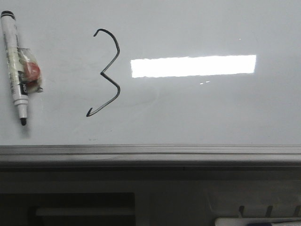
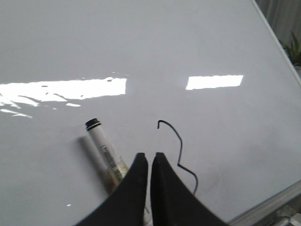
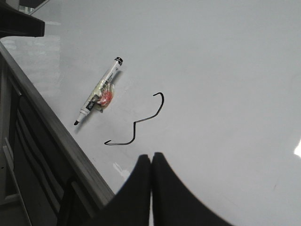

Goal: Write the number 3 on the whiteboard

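Observation:
A thin black angular number 3 [image 1: 107,71] is drawn on the whiteboard [image 1: 211,108], left of the bright light reflection. It also shows in the left wrist view [image 2: 181,153] and the right wrist view [image 3: 141,122]. A white marker [image 1: 14,66] with a black tip lies on the board left of the 3, uncapped, with a clear wrap and a red bit at its middle. It also shows in the wrist views [image 2: 104,153] [image 3: 98,96]. My left gripper [image 2: 149,156] is shut and empty above the board near the marker. My right gripper [image 3: 151,156] is shut and empty, apart from the 3.
The board's grey metal edge rail [image 1: 150,153] runs along the near side, with a dark shelf and slots [image 1: 84,209] below it. A green plant [image 2: 294,49] stands past the board's far corner.

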### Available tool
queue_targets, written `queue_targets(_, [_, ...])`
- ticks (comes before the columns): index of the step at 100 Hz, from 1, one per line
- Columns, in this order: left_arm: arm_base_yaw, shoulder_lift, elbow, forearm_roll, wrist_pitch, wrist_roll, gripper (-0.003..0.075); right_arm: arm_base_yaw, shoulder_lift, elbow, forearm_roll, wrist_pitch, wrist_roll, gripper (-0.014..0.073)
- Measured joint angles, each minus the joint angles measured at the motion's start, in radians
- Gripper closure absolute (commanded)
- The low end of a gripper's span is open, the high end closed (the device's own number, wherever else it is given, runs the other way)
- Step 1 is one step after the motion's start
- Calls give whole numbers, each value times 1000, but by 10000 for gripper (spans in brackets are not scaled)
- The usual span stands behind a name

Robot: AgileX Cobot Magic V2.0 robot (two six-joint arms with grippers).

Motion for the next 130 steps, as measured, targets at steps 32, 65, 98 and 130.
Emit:
queue_targets(32, [340,-8,89,117,-21,0,741,0,0,0,0,0,0,639])
queue_targets(65, [607,-146,165,206,-3,-39,741,0,0,0,0,0,0,639])
queue_targets(98, [660,-231,165,321,198,-202,741,0,0,0,0,2,0,639])
queue_targets(130, [660,-231,164,314,387,-204,741,0,0,0,0,2,0,639])
